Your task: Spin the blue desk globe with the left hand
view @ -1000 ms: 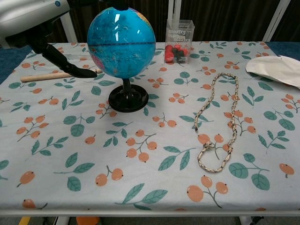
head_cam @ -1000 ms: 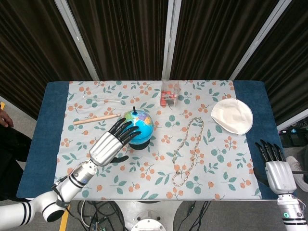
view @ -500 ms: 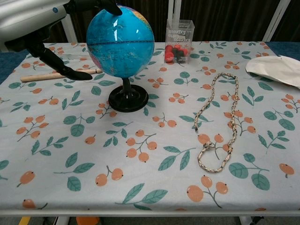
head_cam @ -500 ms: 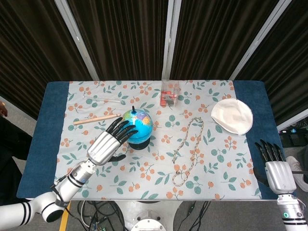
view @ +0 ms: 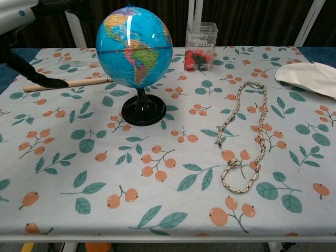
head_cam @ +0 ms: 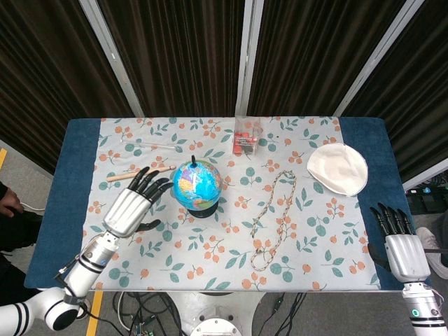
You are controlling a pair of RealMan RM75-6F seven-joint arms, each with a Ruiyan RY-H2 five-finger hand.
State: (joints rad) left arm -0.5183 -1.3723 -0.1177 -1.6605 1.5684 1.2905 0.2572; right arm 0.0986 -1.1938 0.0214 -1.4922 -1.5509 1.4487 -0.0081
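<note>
Blue desk globe (head_cam: 197, 184) stands upright on its black base (view: 144, 112), roughly mid-surface, slightly left of centre. In the chest view, green and yellow landmass faces the camera.

Left hand (head_cam: 130, 208) is just left of the globe, clear of it, fingers spread and empty, fingertips (head_cam: 149, 180) pointing toward the globe and the far edge. Chest view catches only a sliver of it at the left edge, one dark finger (view: 37, 75) over the cloth.

Right hand (head_cam: 397, 246) sits off the near right corner of the surface, fingers straight, a little apart, holding nothing.

Other items on the floral cloth (view: 94, 173):
- wooden stick (head_cam: 141, 172) behind the left hand, lying flat, left of the globe
- thin clear rod (head_cam: 150, 145) further back
- clear plastic box (view: 201, 39) with red and dark pieces inside, behind and right of the globe
- braided rope loop (view: 245, 136) right of the globe, stretched front to back
- white cloth piece (head_cam: 338, 168) near the right edge, well apart from the globe
</note>
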